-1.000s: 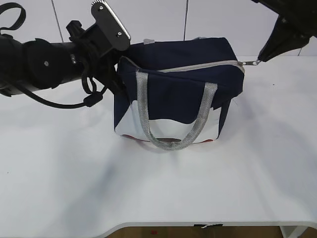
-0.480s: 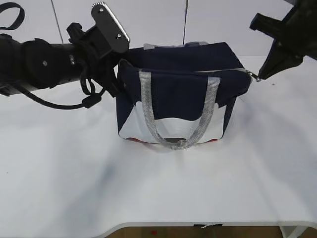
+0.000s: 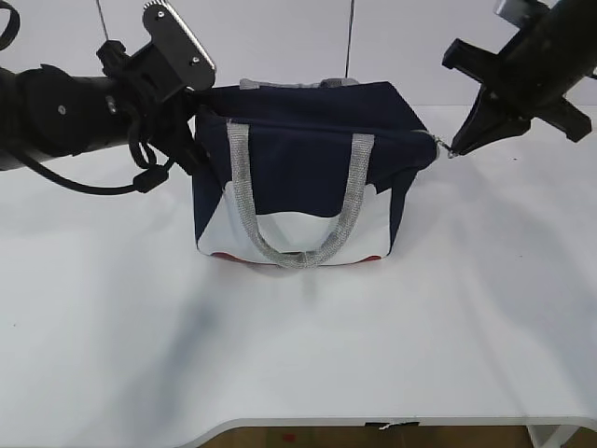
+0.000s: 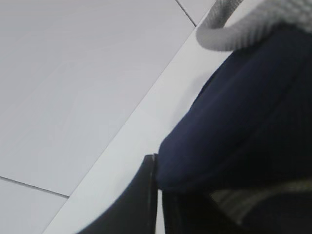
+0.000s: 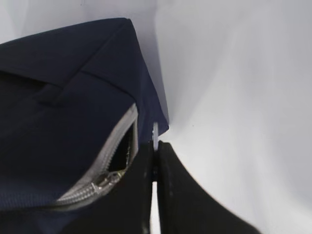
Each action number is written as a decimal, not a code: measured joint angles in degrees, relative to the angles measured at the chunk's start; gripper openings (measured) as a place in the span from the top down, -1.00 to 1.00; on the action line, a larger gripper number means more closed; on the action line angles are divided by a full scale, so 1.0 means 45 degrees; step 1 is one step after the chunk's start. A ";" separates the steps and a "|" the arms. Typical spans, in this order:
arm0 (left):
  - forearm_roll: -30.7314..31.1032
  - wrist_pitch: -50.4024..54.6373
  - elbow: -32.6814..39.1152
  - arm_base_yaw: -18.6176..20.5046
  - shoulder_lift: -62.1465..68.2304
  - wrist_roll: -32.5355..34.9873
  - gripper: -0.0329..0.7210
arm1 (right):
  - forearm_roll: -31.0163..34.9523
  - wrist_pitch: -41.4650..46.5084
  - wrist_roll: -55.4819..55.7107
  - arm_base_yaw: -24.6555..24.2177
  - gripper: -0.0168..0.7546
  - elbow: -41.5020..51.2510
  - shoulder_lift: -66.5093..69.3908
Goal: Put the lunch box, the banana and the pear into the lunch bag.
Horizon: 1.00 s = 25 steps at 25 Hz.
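Navy lunch bag (image 3: 308,140): right pincer (image 5: 155,161) pinches the ring pull (image 5: 155,132); left pincer (image 4: 158,195) clamps its fabric.

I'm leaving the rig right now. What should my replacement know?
Left gripper: shut on the bag, at its left end.
Right gripper: shut on the ring pull at the bag's right end.
Bag stands on the table; a short gap shows at the zipper's end.
Lunch box, banana and pear: not in view, possibly inside.
Left: confirm contents, release.
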 joint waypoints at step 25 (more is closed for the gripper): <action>0.0627 0.6359 -0.0233 -0.0303 -0.4069 0.0000 -0.31 | 0.0924 -0.0239 -0.1470 -0.0029 0.94 0.0000 0.0414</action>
